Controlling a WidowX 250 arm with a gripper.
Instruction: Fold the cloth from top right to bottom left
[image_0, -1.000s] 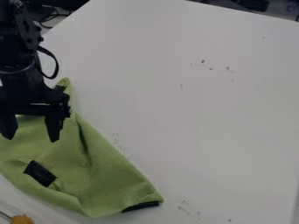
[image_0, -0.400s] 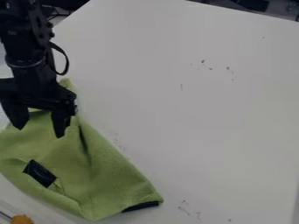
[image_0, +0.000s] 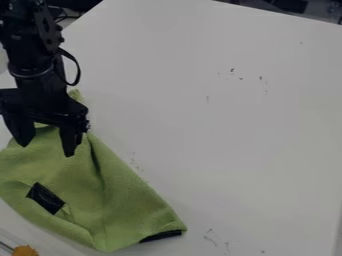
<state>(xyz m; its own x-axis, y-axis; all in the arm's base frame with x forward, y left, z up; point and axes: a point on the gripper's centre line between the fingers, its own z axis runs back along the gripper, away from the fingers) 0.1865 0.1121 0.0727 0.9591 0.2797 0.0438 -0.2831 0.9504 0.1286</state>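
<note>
With its two fingers spread wide and a broad gap left between them, the gripper (image_0: 47, 149) is held pointing down over the upper part of the green cloth (image_0: 127, 200), and nothing is gripped. Whether the cloth is touched by the fingertips cannot be told. By the cloth, the bench (image_0: 234, 125) is covered under the gripper and, in the view, below it and to its lower right, where a corner is edged by a dark strip (image_0: 160, 236). Below the gripper, a dark patch (image_0: 45, 198) is seen on the cloth, and a narrow peak of fabric is partly hidden behind the gripper's upper right side. Soft creases are formed in the fabric just beside and below the right-hand finger in the view. Well below the gripper, near the view's lower left corner, an orange thing (image_0: 25, 251) is seen beside a thin dark rod (image_0: 5, 247); whether they are held in a container cannot be made out. To the gripper's right, small dark marks (image_0: 232, 70) are scattered on the bench. Above the gripper, a cable (image_0: 77, 75) is looped out from the arm (image_0: 27, 55).
</note>
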